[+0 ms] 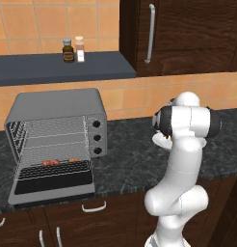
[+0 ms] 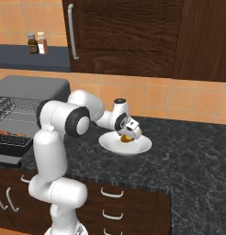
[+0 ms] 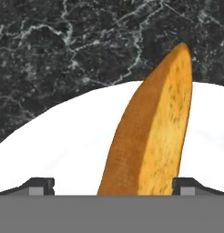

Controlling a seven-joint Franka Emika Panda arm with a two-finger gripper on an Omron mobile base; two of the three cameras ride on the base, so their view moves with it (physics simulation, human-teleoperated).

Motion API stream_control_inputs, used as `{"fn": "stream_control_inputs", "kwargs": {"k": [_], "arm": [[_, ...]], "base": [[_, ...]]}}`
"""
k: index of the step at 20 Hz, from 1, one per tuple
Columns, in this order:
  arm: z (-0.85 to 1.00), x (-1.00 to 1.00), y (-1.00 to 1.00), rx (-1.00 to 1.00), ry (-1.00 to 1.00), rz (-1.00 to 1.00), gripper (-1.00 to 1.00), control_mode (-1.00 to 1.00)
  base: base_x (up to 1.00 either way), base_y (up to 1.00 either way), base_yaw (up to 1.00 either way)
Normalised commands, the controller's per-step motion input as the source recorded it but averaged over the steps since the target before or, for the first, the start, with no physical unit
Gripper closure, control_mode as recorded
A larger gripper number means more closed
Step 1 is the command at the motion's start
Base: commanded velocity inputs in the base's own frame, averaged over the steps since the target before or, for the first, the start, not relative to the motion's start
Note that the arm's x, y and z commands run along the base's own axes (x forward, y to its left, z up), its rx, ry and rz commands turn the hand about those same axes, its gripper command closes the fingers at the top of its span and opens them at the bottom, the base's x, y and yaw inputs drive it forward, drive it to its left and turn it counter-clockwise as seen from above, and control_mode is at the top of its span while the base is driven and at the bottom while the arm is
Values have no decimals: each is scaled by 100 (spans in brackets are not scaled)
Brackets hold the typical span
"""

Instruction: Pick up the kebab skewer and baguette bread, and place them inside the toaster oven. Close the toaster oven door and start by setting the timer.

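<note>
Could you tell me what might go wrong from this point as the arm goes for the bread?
1. The golden tapered baguette bread lies between the open claw fingertips on a shallow white plate; closing could tip or drag the plate.
2. The skewer of reddish chunks already sits on the grey toaster oven rack, so the loaf might knock it.

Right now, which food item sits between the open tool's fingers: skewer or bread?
The baguette bread, the golden loaf on the white plate, lies between the tool fingers. The kebab skewer is already on the toaster oven rack.
</note>
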Motion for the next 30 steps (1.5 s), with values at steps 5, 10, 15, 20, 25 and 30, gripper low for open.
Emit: {"fn": "stream_control_inputs", "kwargs": {"k": [5,10,15,20,25,30], "arm": [[-16,0,-17,0,0,0,-100,-100],[-20,0,-6,0,0,0,100,-100],[-15,-27,0,0,0,0,100,-100],[-1,-58,-2,0,0,-1,100,-100],[20,-53,3,0,-2,-2,100,-100],[86,-97,47,0,-7,0,100,-100]], "base": [[0,0,0],[0,0,0],[0,0,0],[0,0,0],[0,0,0],[0,0,0]]}}
